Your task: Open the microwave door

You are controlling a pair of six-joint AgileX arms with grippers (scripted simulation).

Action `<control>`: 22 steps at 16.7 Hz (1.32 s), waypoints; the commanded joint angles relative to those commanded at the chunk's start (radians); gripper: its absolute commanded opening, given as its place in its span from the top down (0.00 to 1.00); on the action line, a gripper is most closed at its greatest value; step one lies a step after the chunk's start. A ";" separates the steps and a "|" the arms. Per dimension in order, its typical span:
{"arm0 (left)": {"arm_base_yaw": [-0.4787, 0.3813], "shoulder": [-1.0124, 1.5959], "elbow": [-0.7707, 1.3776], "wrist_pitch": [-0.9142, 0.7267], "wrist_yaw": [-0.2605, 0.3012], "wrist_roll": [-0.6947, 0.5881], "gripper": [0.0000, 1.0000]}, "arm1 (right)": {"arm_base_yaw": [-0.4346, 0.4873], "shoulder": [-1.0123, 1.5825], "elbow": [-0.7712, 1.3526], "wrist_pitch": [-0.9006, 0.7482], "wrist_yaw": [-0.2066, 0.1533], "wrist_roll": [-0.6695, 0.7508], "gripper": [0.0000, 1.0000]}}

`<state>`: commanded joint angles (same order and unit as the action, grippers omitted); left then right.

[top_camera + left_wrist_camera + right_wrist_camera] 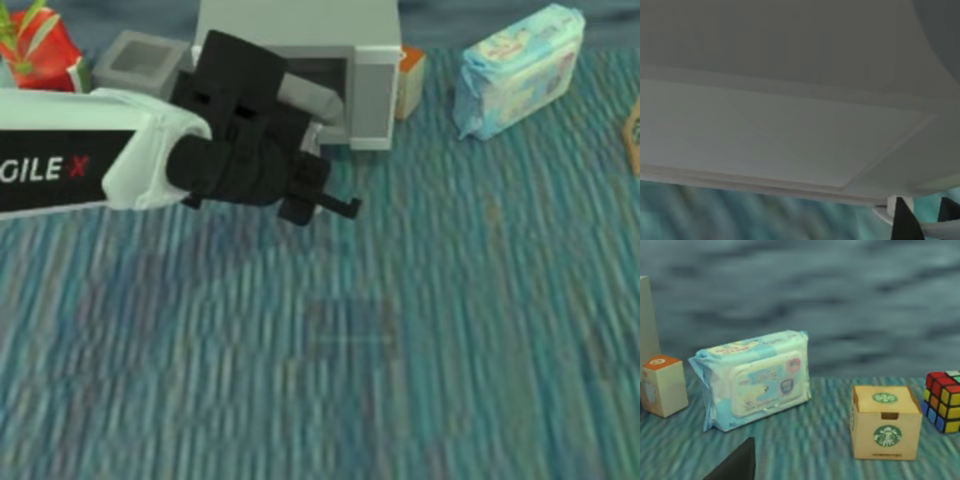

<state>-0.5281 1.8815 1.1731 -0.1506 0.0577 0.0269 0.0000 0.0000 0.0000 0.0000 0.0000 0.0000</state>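
Left hand [322, 150] at boxy microwave [300, 40]

One microwave [300, 40]; one grey hollow cube [142, 60]; one red carton [40, 50]; one orange-topped small box [662, 385]; one wet-wipes pack [755, 377]; one coffee-logo cardboard box [884, 422]; one colour puzzle cube [945, 401]; one arm [90, 160] in view from above.

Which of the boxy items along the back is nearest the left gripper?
The microwave: the left gripper hangs at its front, nearer than the grey hollow cube.
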 joint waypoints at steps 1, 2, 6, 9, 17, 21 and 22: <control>0.000 0.000 0.000 0.000 0.000 0.000 1.00 | 0.000 0.000 0.000 0.000 0.000 0.000 0.00; 0.000 0.000 0.000 0.000 0.000 0.000 1.00 | 0.000 0.000 0.000 0.000 0.000 0.000 0.00; 0.000 0.000 0.000 0.000 0.000 0.000 1.00 | 0.000 0.000 0.000 0.000 0.000 0.000 0.00; 0.000 0.000 0.000 0.000 0.000 0.000 1.00 | 0.000 0.000 0.000 0.000 0.000 0.000 0.00; 0.029 -0.029 -0.035 0.002 0.064 0.074 1.00 | 0.000 0.000 0.000 0.000 0.000 0.000 0.00; 0.032 -0.031 -0.040 0.001 0.068 0.080 1.00 | 0.000 0.000 0.000 0.000 0.000 0.000 0.00; 0.032 -0.031 -0.040 0.001 0.068 0.080 1.00 | 0.000 0.000 0.000 0.000 0.000 0.000 0.00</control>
<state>-0.4960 1.8508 1.1335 -0.1494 0.1261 0.1073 0.0000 0.0000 0.0000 0.0000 0.0000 0.0000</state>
